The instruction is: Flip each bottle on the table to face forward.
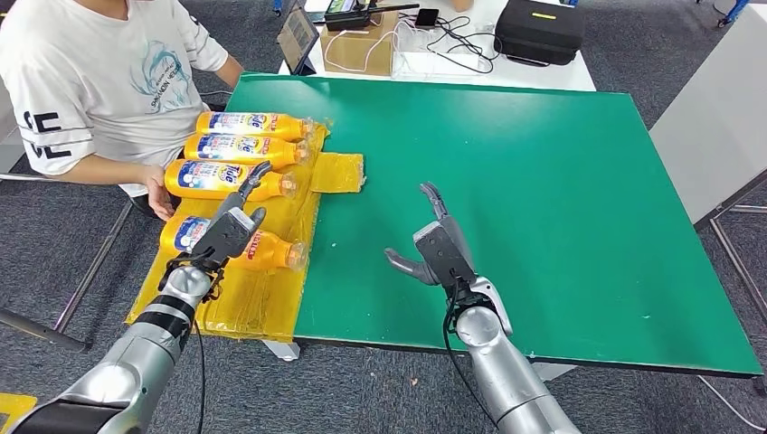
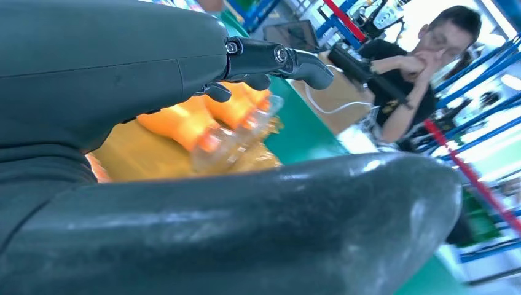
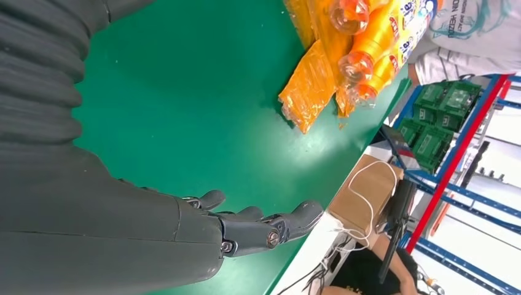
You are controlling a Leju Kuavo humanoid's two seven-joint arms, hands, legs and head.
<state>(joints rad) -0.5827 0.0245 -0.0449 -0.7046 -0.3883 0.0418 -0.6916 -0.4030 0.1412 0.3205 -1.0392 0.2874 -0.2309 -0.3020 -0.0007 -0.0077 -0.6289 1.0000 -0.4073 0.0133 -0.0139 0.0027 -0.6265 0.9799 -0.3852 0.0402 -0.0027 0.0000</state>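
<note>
Three yellow plastic bottles (image 1: 242, 149) lie label-up; left hand (image 1: 228, 231), fingers spread and empty, hovers over the fourth (image 1: 271, 250), right hand (image 1: 434, 244) idle and empty.

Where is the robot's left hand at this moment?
In the head view the left hand is on the left side, over the yellow plastic sheet, right above the nearest orange bottle, with its fingers pointing toward the next bottle.
</note>
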